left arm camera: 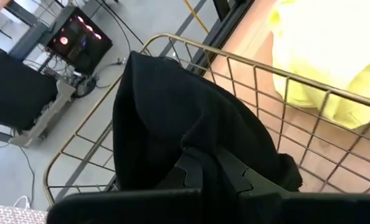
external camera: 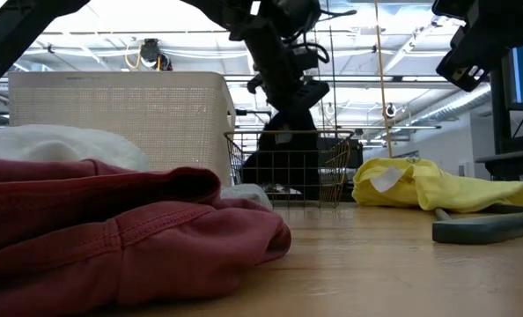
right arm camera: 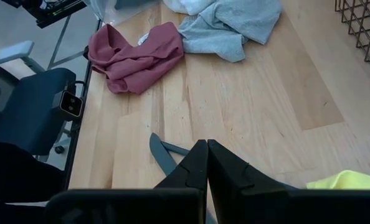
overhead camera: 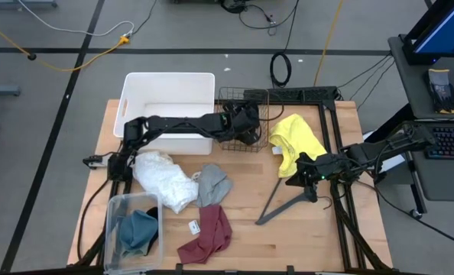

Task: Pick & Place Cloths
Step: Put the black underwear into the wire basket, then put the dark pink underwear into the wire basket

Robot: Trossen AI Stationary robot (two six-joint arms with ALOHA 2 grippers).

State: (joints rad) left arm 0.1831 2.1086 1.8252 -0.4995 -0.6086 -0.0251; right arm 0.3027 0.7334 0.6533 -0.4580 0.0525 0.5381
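My left gripper [overhead camera: 248, 122] hangs over the wire basket [overhead camera: 242, 141] and is shut on a black cloth [left arm camera: 172, 112], also seen in the low view as the black cloth [external camera: 288, 150] reaching down inside the basket. My right gripper [right arm camera: 207, 146] is shut and empty. It hovers above the table beside the yellow cloth [overhead camera: 296, 141], over the dark grey hanger [overhead camera: 288, 202]. The white cloth [overhead camera: 162, 176], grey cloth [overhead camera: 212, 183] and maroon cloth [overhead camera: 208, 233] lie crumpled on the table. A teal cloth [overhead camera: 137, 229] sits in a clear tub. My left gripper pinches the black cloth between its two fingers [left arm camera: 235, 177] at a bunched upper fold [left arm camera: 197, 140], coming from above. The cloth hangs slack below the fingers [external camera: 288, 97] into the wire basket. Whether its lower end [external camera: 283, 180] rests on the basket floor, I cannot tell.
A white bin [overhead camera: 170, 84] stands at the far left, next to the wire basket. The clear tub [overhead camera: 114, 210] is at the near left corner. A small white tag [overhead camera: 194, 226] lies by the maroon cloth. Bare wood shows between the grey cloth and the hanger.
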